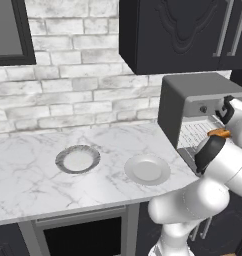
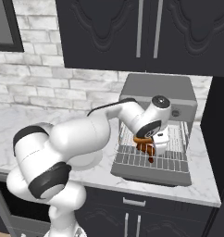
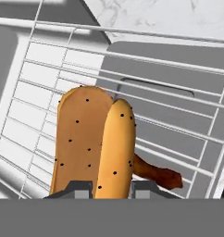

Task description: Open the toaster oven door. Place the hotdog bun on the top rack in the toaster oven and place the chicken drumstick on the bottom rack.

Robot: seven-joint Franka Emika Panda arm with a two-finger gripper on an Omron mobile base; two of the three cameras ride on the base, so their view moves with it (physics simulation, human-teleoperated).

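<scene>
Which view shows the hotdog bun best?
The hand view: the hotdog bun is large, above the wire racks. The left base view gives an orange sliver behind the arm; the right base view hides most of it under the hand.

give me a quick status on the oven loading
Gripper shut on orange-tan hotdog bun, above wire rack. Reddish-brown drumstick below. Nothing blocking.

We see a white marble counter [image 1: 38, 165] running along the brick wall. On it, at its right end, stands the toaster oven [image 1: 193, 107]. Left of the toaster oven lies a white plate [image 1: 147, 169], and farther left from the toaster oven, beyond that plate, rests a grey-rimmed bowl [image 1: 78, 159]. The two dishes sit apart.
</scene>
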